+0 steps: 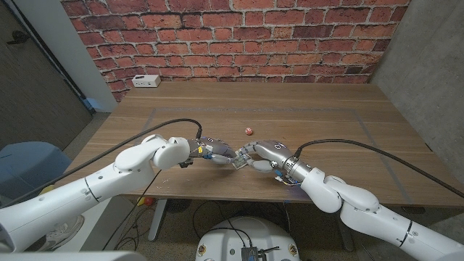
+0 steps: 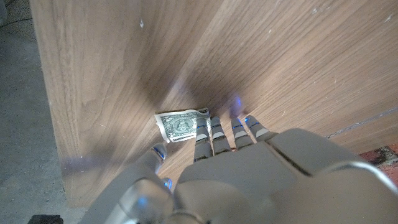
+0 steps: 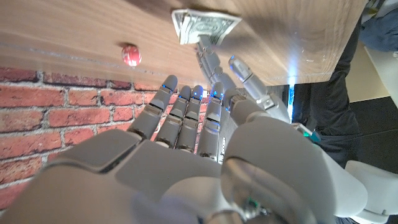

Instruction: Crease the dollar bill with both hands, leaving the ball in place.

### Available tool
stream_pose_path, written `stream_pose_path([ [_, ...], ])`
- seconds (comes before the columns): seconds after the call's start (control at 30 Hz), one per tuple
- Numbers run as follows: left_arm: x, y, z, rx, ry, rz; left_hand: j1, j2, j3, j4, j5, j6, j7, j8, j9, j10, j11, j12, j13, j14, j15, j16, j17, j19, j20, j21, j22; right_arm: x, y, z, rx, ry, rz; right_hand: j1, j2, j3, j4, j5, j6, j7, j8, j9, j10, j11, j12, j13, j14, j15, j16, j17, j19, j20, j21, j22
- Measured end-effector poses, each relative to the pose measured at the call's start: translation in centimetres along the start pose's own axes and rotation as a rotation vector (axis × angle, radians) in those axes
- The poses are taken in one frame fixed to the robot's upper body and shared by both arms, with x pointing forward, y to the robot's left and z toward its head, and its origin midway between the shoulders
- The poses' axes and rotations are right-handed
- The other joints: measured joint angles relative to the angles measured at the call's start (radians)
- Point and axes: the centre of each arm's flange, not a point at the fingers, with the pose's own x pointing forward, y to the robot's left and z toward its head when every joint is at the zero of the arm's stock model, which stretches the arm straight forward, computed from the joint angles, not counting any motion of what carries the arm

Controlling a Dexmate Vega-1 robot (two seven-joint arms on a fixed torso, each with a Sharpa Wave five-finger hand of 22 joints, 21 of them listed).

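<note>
Bill [image 2: 180, 126]: flat on the desk [image 1: 312, 123], between both hands, ball [image 1: 249, 131] well beyond.
Left hand [image 1: 214, 151]: fingertips touching bill, nothing gripped.
Right hand [image 1: 262, 155]: grip cannot be told.

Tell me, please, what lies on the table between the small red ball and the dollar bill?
Only bare wood of the table: in the head view, nothing sits between the ball and the dollar bill; the right wrist view agrees.

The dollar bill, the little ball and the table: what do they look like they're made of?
Dollar bill: thin paper, matte, with green-grey print and one corner lifting. Ball: red with pale patches, slightly glossy, perhaps plastic or rubber; too small to tell. Table: wood or wood veneer, brown with long grain lines and a satin sheen.
</note>
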Motion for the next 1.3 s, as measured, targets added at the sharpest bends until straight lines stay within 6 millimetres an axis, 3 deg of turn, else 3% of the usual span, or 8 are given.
stream_pose_path([
  [0.1, 0.2, 0.0, 0.1, 0.003, -0.003, -0.008, 0.000, 0.000, 0.000, 0.000, 0.000, -0.002, -0.002, 0.000, -0.002, -0.002, -0.002, 0.000, 0.000, 0.000, 0.000, 0.000, 0.000, 0.000, 0.000, 0.007, 0.000, -0.3, -0.6, 0.1, -0.008, -0.006, -0.031, 0.014, 0.023, 0.015, -0.008, 0.000, 0.001, -0.001, 0.005, 0.000, 0.010, -0.002, 0.000, 0.000, 0.011, -0.003, 0.000, 0.003, 0.000, 0.000, 0.000, 0.000],
  [0.2, 0.3, 0.1, 0.1, 0.002, -0.005, -0.010, 0.000, 0.000, 0.000, 0.000, 0.000, -0.002, -0.002, 0.000, -0.006, -0.002, -0.002, 0.000, 0.000, 0.000, 0.000, 0.000, 0.000, 0.000, 0.000, 0.010, 0.004, -0.4, -0.8, 0.3, -0.008, -0.020, -0.040, 0.024, 0.046, 0.023, -0.015, 0.000, 0.023, -0.022, 0.011, 0.000, 0.034, -0.020, 0.000, 0.000, 0.022, -0.008, 0.005, 0.012, 0.000, 0.000, -0.005, 0.000],
  [0.63, 0.6, 0.1, 0.1, -0.006, -0.006, -0.019, 0.000, 0.000, 0.000, 0.000, 0.000, -0.004, -0.003, 0.000, -0.021, -0.009, -0.009, 0.000, 0.000, 0.000, 0.000, 0.000, 0.000, 0.000, 0.000, 0.022, 0.008, 0.7, 0.9, 0.7, 0.019, -0.053, 0.056, 0.014, 0.066, 0.011, -0.003, 0.000, 0.032, -0.014, 0.011, 0.001, 0.036, -0.014, -0.004, 0.003, 0.021, -0.006, 0.005, 0.034, 0.000, 0.000, -0.008, 0.000],
  [0.83, 0.8, 0.1, -0.1, -0.010, -0.004, -0.019, 0.000, 0.000, 0.002, -0.002, 0.000, -0.011, -0.007, 0.000, -0.021, -0.009, -0.009, -0.003, -0.006, 0.000, 0.000, 0.000, 0.000, 0.000, 0.000, 0.032, 0.009, 0.6, 1.6, 0.6, 0.030, -0.047, 0.115, -0.057, 0.064, -0.024, 0.059, -0.008, 0.003, -0.008, -0.001, 0.000, 0.005, -0.006, -0.018, 0.003, -0.015, -0.004, 0.005, 0.053, -0.024, -0.001, -0.020, 0.003],
  [0.87, 0.8, 0.0, 0.0, -0.016, -0.006, -0.020, 0.000, 0.000, 0.002, -0.002, 0.000, -0.012, -0.007, 0.000, -0.021, -0.009, -0.009, -0.004, -0.006, 0.000, 0.000, 0.000, 0.000, 0.000, 0.000, 0.034, 0.009, 1.5, 2.4, 0.4, 0.039, -0.044, 0.134, -0.071, 0.061, -0.031, 0.071, -0.008, 0.002, -0.007, -0.001, 0.001, 0.005, -0.006, -0.018, 0.003, -0.015, -0.004, 0.005, 0.054, -0.025, -0.003, -0.020, 0.003],
  [0.97, 0.8, 0.0, -0.1, -0.021, -0.007, -0.021, 0.000, 0.000, 0.004, -0.005, 0.000, -0.013, -0.006, 0.000, -0.021, -0.009, -0.009, -0.004, -0.011, 0.000, 0.000, 0.000, 0.000, 0.000, 0.000, 0.037, 0.009, 1.8, 3.2, 0.1, 0.048, -0.034, 0.166, -0.121, 0.054, -0.055, 0.109, -0.008, -0.008, -0.004, -0.004, 0.005, -0.001, 0.000, -0.018, 0.003, -0.015, -0.004, 0.005, 0.056, -0.026, -0.003, -0.020, 0.003],
  [1.13, 0.8, 0.0, -0.1, -0.024, -0.008, -0.023, 0.000, 0.000, 0.008, -0.001, 0.000, -0.023, -0.013, -0.001, -0.021, -0.009, -0.009, -0.004, -0.084, -0.005, -0.005, 0.000, 0.000, 0.000, 0.000, 0.043, 0.009, 1.9, 3.7, -0.4, 0.060, -0.018, 0.197, -0.219, 0.049, -0.089, 0.184, -0.004, 0.043, 0.031, 0.019, 0.005, 0.050, 0.025, -0.004, 0.003, 0.034, -0.004, 0.005, 0.051, 0.009, -0.008, -0.008, 0.003],
  [1.3, 0.8, -0.1, -0.2, -0.033, -0.007, -0.024, 0.000, 0.000, 0.011, -0.001, 0.000, -0.025, -0.014, -0.001, -0.021, -0.009, -0.009, -0.004, -0.084, -0.002, -0.009, 0.000, 0.000, 0.000, 0.000, 0.047, 0.009, 2.1, 4.4, -1.0, 0.070, -0.003, 0.229, -0.261, 0.047, -0.099, 0.212, 0.000, 0.090, 0.047, 0.023, 0.002, 0.101, 0.032, 0.006, 0.003, 0.087, 0.007, 0.012, 0.039, 0.033, -0.010, 0.000, 0.002],
])
